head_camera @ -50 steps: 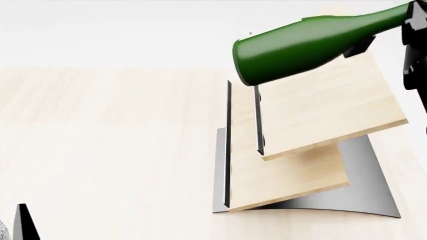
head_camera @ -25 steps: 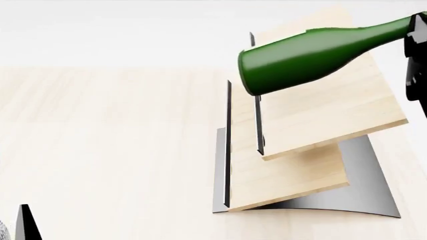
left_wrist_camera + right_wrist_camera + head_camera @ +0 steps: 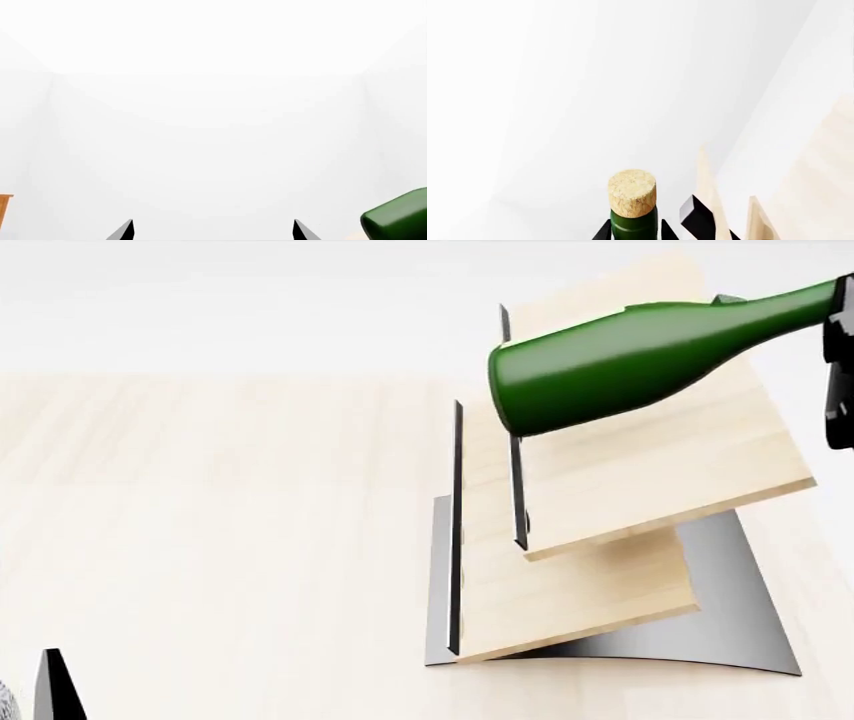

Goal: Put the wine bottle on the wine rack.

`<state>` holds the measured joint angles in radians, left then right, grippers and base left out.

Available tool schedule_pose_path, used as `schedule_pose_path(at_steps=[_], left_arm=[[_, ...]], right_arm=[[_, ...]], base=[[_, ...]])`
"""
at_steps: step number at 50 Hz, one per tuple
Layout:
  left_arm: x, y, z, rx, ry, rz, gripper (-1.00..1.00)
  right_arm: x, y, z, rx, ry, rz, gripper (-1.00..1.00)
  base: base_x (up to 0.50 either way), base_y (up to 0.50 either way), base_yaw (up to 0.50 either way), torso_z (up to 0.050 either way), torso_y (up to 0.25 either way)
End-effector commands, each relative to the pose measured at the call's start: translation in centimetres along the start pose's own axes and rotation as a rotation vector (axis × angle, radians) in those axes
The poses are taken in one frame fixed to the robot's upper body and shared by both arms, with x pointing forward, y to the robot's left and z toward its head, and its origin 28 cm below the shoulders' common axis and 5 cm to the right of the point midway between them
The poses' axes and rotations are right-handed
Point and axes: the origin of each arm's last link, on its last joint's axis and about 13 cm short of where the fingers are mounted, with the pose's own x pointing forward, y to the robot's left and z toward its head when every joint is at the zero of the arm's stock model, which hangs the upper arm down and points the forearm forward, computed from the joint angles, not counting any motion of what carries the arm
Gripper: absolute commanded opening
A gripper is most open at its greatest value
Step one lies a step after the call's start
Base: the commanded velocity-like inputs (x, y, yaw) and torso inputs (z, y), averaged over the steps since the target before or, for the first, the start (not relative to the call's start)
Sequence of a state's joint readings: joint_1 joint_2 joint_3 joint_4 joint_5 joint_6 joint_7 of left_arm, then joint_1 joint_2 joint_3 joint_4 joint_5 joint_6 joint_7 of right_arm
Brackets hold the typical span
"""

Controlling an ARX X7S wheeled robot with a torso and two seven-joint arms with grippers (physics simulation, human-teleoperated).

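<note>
Head view: wine bottle carried lying over the wine rack.

At 7 o'clock the left gripper (image 3: 54,685) idles low, its fingers (image 3: 123,231) spread and empty. At 3 o'clock stands the wine rack (image 3: 627,490) on the counter (image 3: 200,520). At 2 o'clock the wine bottle (image 3: 627,360) hangs above the upper panel, its neck clamped by the right gripper (image 3: 634,232). I judge it should descend slowly, parallel to the panel.

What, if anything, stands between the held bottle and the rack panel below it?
A small black block on the panel does. The bottle hangs tilted, held at its neck by the right end effector, directly over the rack's upper panel, with only the block and open air between them.
</note>
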<state>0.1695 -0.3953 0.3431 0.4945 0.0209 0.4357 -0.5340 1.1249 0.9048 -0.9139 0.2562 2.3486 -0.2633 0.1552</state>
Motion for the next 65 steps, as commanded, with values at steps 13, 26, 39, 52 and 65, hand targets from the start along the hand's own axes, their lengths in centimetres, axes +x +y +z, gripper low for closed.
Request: schedule_pose_path(at_steps=[13,26,39,52,65], left_arm=[[0.0,-0.1,-0.1,0.000,0.003,-0.004,1.00],[-0.1,-0.1,-0.1,0.000,0.004,-0.004,1.00],[-0.1,-0.1,-0.2,0.000,0.005,-0.004,1.00],[-0.1,-0.1,-0.2,0.000,0.007,-0.007,1.00],[-0.1,-0.1,-0.3,0.001,0.009,-0.006,1.00]], right_arm=[[-0.2,0.8,0.6,-0.049,-0.004,0.068,-1.00],[-0.3,0.0,0.3,-0.050,0.003,0.057,-1.00],[-0.3,-0.6,0.1,-0.052,0.004,0.044,-1.00],[-0.4,-1.0,0.2,-0.057,0.000,0.033,-1.00],[-0.3,-2.1,-0.2,-0.060,0.009,0.011,-1.00]], base=[[0.00,0.00,0.00,0.000,0.001],[0.00,0.00,0.00,0.000,0.001],[0.00,0.00,0.00,0.001,0.001],[0.00,0.00,0.00,0.000,0.001],[0.00,0.00,0.00,0.000,0.001]])
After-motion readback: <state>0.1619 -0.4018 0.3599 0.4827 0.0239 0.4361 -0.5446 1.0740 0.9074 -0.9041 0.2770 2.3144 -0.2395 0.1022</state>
